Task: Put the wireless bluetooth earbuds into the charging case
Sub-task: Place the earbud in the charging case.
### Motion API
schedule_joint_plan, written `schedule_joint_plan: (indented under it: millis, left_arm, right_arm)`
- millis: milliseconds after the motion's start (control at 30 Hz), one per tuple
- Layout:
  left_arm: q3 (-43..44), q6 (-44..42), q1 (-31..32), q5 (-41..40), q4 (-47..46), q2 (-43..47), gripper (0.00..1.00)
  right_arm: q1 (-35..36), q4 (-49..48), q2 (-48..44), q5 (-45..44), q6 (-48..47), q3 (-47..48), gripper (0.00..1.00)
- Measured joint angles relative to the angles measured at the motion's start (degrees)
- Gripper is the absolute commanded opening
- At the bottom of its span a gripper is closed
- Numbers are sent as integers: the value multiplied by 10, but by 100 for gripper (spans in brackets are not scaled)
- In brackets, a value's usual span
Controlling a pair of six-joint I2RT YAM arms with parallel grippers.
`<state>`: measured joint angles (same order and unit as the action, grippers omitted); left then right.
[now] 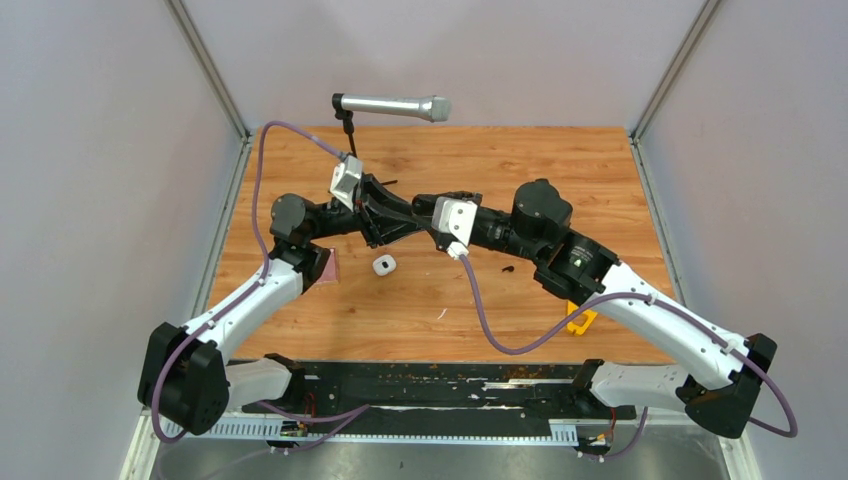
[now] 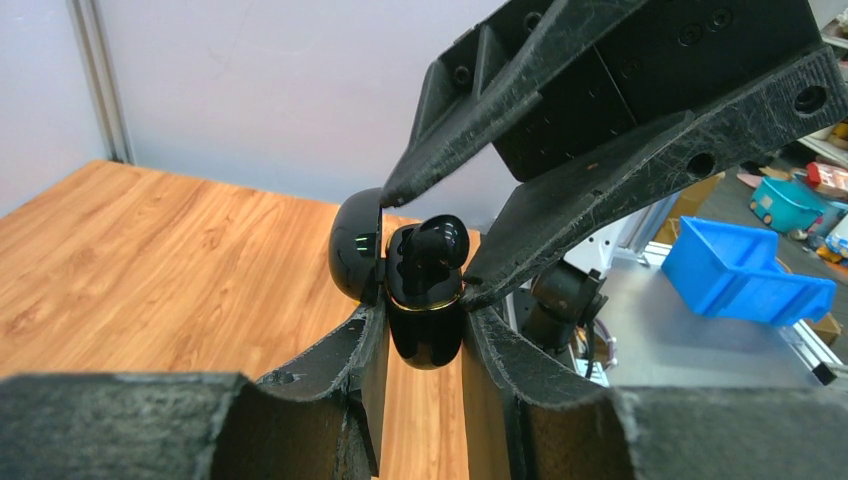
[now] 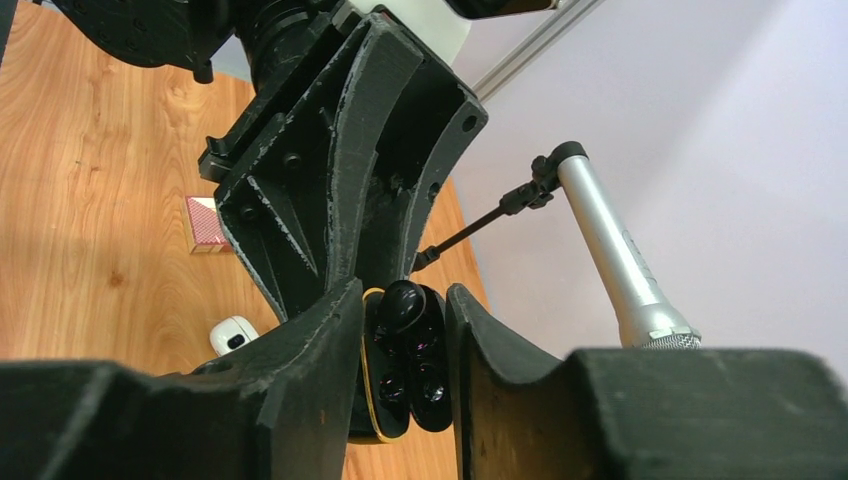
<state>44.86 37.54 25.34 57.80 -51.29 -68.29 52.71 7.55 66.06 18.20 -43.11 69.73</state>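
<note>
**Item 1. Left hand** [image 2: 420,318]: raised above the bench [image 1: 560,180], fingers clamped on either side of the black charging case [image 2: 428,345].

**Item 2. Black charging case:** held upright between the left hand's fingers. The lid [image 2: 355,245] is swung open to one side, and a gold band runs round the mouth of the body.

**Item 3. Right hand** [image 3: 403,308]: meets the left hand tip to tip from the opposite side, fingers opening around the black earbud [image 2: 437,243].

**Item 4. Black earbud:** between the right hand's fingertips, directly above the left hand's fingertips. It sits in the open mouth of the black charging case with its upper part standing clear of the gold band. How far it is seated cannot be told.

**Item 5. White charging case** [image 1: 384,264]: on the bench just below and nearer than the two meeting hands, touching neither.

**Item 6. Small dark item** [image 1: 508,268]: on the bench beside the right hand's forearm, too small to identify.

**Item 7. Red box** [image 3: 205,222]: on the bench nearer than the left hand and to its left, close to that arm's elbow.

**Item 8. Microphone** [image 1: 392,105]: silver, on a black stalk, beyond both hands at the far side of the bench.

**Item 9. Yellow object** [image 1: 580,318]: well nearer than the right hand and to its right, partly hidden under that arm.
</note>
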Motion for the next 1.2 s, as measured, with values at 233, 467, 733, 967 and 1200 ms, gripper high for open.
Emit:
schedule_joint_plan:
  millis: [233,467,733,967,1200]
  left_arm:
    - [0,-2,0,0,-8,0,0]
    - [0,-2,0,0,-13,1,0]
    - [-2,-2,0,-1,-18,1,0]
    - [-6,-5,0,-1,-19,2,0]
    - [-13,-6,0,-1,-21,5,0]
  right_arm:
    - [0,31,9,-1,-1,29,43]
    - [0,81,14,20,-9,64,62]
    - [0,133,26,29,8,103,68]
    - [-21,145,81,21,89,180,68]
    - [-46,157,90,18,136,187,67]
